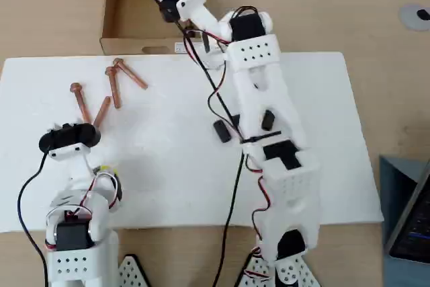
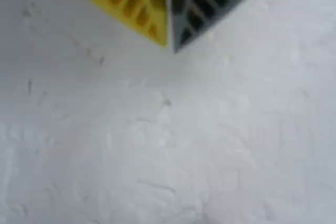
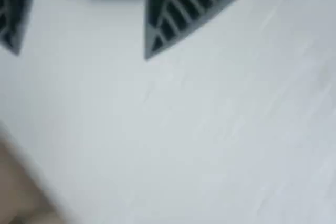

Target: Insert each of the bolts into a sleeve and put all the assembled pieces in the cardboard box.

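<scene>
Several copper-coloured bolts [image 1: 113,87] lie loose on the white mat [image 1: 168,173] at its far left. Two small black sleeves [image 1: 222,130] lie mid-mat beside the right arm. The open cardboard box [image 1: 111,11] stands on the wooden table just past the mat's far edge. My left gripper [image 2: 170,45], one finger yellow and one black, is shut with nothing in it, low over bare mat near its own base [image 1: 105,171]. My right gripper [image 3: 81,51] is open and holds nothing, stretched out over the mat's far edge next to the box [image 1: 201,39].
The right arm's white body [image 1: 269,112] and its cables cross the middle of the mat. A dark device [image 1: 410,220] sits at the table's right edge. Bare wood shows past the mat's edge [image 3: 16,192].
</scene>
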`<act>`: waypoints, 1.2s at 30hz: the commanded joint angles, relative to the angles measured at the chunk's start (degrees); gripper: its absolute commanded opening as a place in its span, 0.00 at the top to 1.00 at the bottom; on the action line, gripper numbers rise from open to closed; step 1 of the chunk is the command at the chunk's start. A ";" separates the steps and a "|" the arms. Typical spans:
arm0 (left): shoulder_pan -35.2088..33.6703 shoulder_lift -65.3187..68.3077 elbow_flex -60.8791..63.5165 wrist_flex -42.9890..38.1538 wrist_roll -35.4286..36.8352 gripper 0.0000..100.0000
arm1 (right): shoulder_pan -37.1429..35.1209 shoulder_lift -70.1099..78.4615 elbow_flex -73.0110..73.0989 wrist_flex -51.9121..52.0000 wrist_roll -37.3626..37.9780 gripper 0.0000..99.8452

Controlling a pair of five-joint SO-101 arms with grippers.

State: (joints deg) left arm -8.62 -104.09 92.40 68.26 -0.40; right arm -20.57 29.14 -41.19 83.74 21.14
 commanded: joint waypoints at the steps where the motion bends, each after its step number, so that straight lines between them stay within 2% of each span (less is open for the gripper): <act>1: -0.44 -0.40 -0.26 -1.05 0.00 1.00 | 1.36 -6.46 -3.30 6.33 0.70 0.83; 8: -0.44 -0.40 -0.26 -1.05 0.00 1.00 | 0.57 -10.95 -2.77 18.64 -0.97 0.83; 12: -0.44 -0.40 -0.26 -1.05 0.00 1.00 | 0.75 -15.78 2.68 18.73 -3.60 0.83; 22: -0.44 -0.40 -0.26 -1.05 0.00 1.00 | -0.40 -35.38 28.62 18.73 -7.47 0.83; 27: -0.44 -0.40 -0.26 -1.05 0.00 1.00 | -0.40 -36.97 36.62 16.53 -8.18 0.83; 36: -0.44 -0.40 -0.26 -1.05 0.00 1.00 | -0.57 -36.88 49.63 4.48 -8.97 0.83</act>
State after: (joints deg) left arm -8.62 -104.09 92.40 68.26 -0.40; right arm -20.57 -4.88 5.58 91.47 12.70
